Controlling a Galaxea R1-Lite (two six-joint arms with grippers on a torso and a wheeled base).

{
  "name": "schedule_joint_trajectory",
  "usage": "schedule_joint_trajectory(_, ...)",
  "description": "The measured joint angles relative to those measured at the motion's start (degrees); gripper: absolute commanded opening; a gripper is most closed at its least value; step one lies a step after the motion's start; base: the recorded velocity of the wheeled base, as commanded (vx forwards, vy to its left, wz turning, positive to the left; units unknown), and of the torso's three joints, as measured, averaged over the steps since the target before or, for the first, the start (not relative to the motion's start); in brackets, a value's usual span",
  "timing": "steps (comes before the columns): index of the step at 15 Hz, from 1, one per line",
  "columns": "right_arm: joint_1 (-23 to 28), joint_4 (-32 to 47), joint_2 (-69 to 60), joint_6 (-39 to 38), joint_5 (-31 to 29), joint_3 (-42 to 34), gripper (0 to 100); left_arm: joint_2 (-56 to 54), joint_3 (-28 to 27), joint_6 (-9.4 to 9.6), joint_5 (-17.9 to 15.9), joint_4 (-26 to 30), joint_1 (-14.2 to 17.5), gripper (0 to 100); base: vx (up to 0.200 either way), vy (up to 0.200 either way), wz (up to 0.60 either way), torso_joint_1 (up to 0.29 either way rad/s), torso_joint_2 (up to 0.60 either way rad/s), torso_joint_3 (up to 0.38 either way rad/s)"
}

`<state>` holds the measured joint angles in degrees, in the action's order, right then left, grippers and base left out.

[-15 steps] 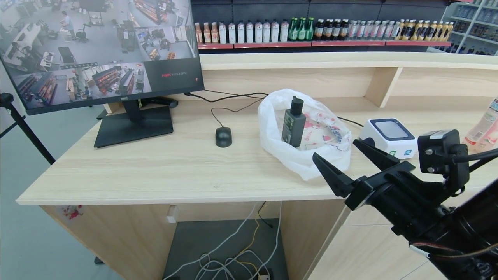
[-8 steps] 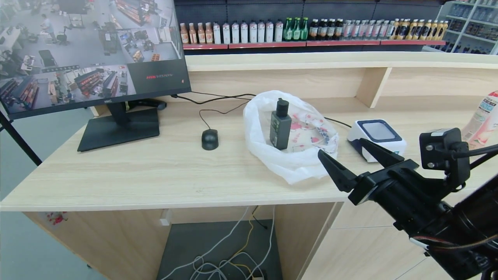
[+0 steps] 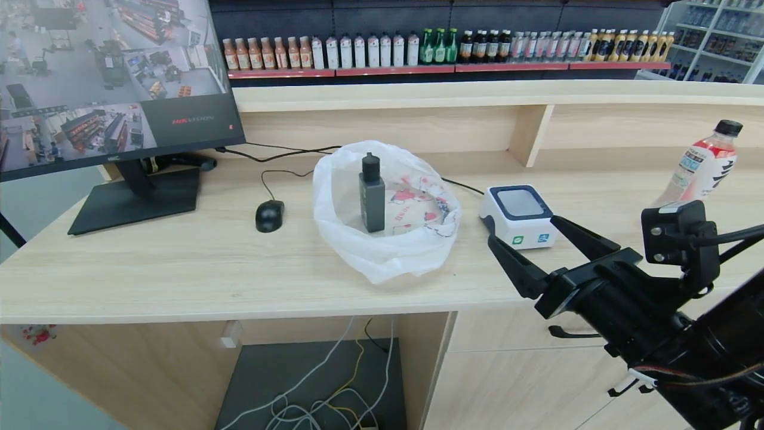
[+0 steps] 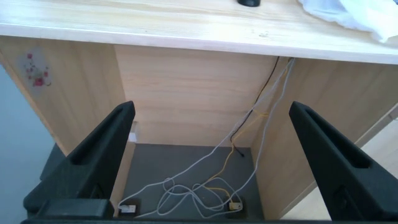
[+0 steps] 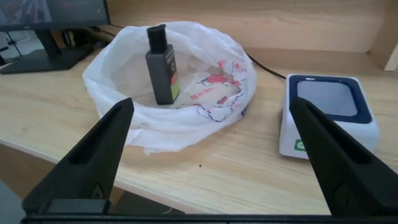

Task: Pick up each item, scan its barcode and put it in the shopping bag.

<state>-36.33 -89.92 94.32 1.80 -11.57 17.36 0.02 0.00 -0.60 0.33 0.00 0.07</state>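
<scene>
Shopping bag (image 5: 109, 87) with dark bottle (image 5: 161, 71) before right gripper (image 5: 211, 106); pink bottle (image 3: 701, 167) in head view; cables (image 4: 205, 186) under counter (image 4: 186, 25) before left gripper (image 4: 211, 107); both spread wide, empty.

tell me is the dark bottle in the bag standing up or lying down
Upright. The dark bottle stands on its base inside the open shopping bag, with its cap pointing straight up.
</scene>
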Motion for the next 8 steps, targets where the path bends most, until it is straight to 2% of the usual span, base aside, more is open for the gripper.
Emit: schedule_joint_trajectory(8,3.8,0.0,0.9,0.0,-0.4,-0.5,100,0.0,0.0,-0.13,0.0,0.0,0.0,100,0.000,-0.200,0.00,0.004,0.00,0.004)
